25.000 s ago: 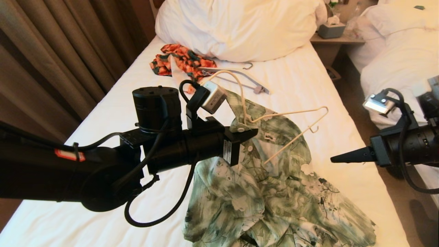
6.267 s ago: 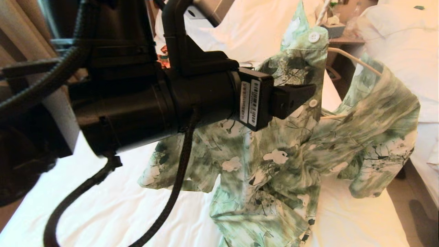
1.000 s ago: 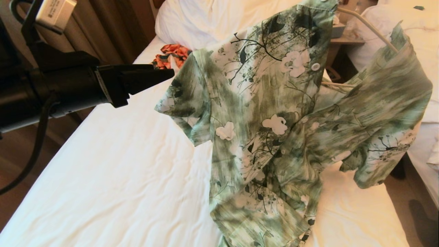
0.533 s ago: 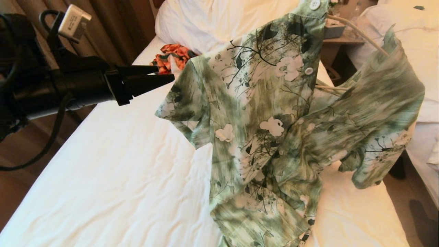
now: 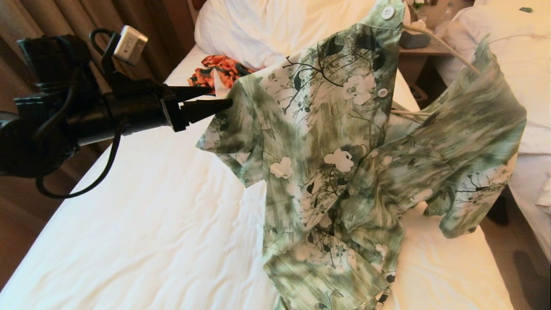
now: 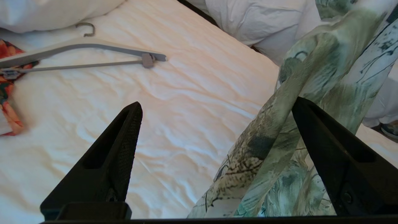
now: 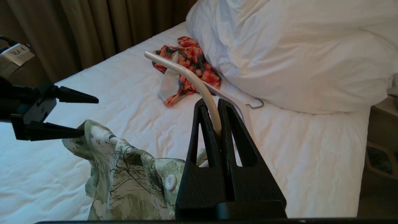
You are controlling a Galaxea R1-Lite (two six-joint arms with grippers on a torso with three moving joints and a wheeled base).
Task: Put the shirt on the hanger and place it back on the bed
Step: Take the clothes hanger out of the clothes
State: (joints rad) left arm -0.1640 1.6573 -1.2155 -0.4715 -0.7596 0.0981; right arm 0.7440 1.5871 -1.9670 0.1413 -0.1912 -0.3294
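Observation:
The green-and-white flowered shirt [image 5: 344,142] hangs in the air over the bed [image 5: 150,206], draped on the cream hanger [image 5: 447,45], with its hem trailing on the sheet. My right gripper [image 7: 212,102] is shut on the hanger's [image 7: 186,73] thin neck; it is out of the head view. My left gripper [image 5: 221,96] is open at the shirt's left shoulder. A fold of shirt [image 6: 279,124] stands between its spread jaws, close to one finger [image 6: 326,146]. From the right wrist, the left gripper [image 7: 90,117] touches the shirt's [image 7: 124,174] raised edge.
An orange-and-dark-green garment [image 5: 217,69] and a grey hanger [image 6: 93,46] lie near the big white pillow [image 5: 267,30]. Brown curtains [image 5: 64,17] hang along the bed's left side. A nightstand with a tissue box [image 5: 415,38] and another bed [image 5: 516,26] are at the right.
My left gripper has moved left and up to the shirt's shoulder and its fingers have spread. The hanging shirt has been lifted.

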